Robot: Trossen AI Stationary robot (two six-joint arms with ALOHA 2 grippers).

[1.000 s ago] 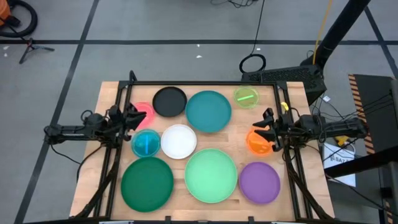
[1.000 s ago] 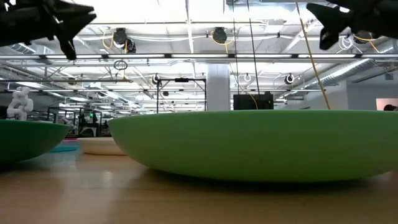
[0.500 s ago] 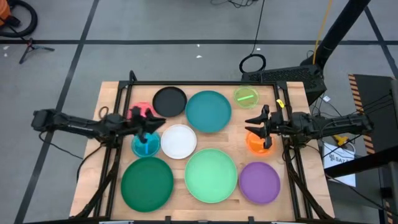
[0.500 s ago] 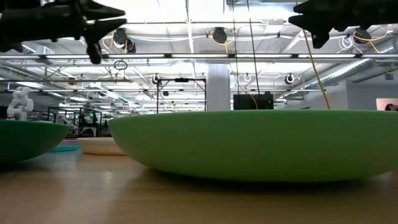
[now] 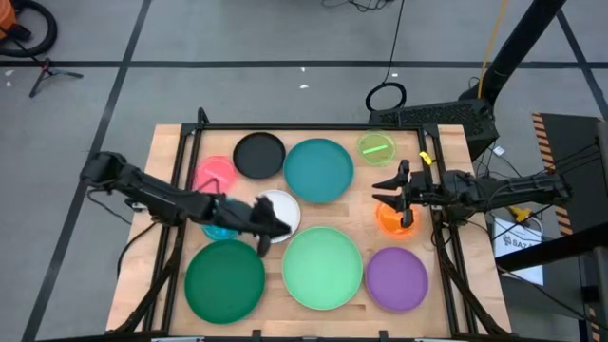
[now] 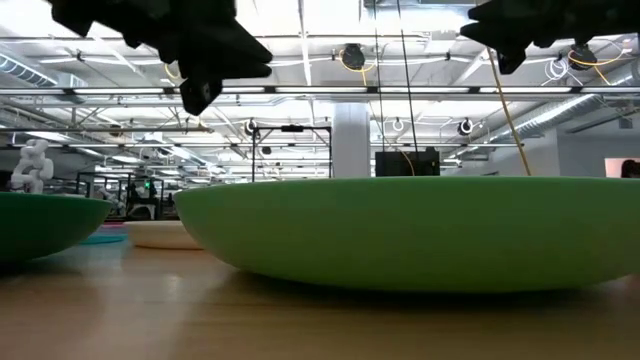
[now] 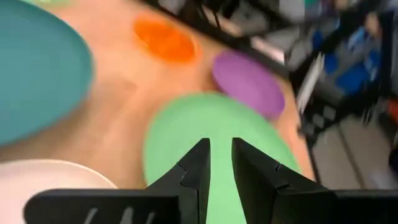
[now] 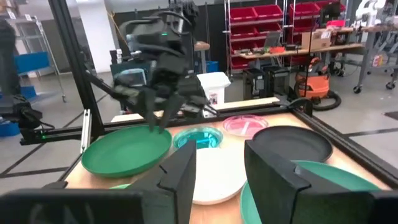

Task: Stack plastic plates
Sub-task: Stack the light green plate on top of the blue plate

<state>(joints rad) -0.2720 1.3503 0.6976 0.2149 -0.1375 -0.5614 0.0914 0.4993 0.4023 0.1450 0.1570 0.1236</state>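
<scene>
Ten plates lie flat on the wooden table: pink, black, teal, lime, blue, white, orange, dark green, mint and purple. The blue plate is mostly hidden under my left arm. My left gripper hovers over the white plate's near edge, open by a narrow gap, pointing toward the mint plate. My right gripper hangs open above the orange plate's far-left edge. Both hang high above the table in the low view.
A black frame rail runs along the table's far edge, with posts at the corners. Bare wood shows between the teal and orange plates. The mint plate fills the low view. The room beyond holds shelves and equipment.
My left arm has swung from the table's left edge toward the right and near side, passing over the pink and blue plates to the white plate's near edge. The pink plate is now uncovered. My right gripper shifted slightly toward the table's left, then held still. No plate has moved.
</scene>
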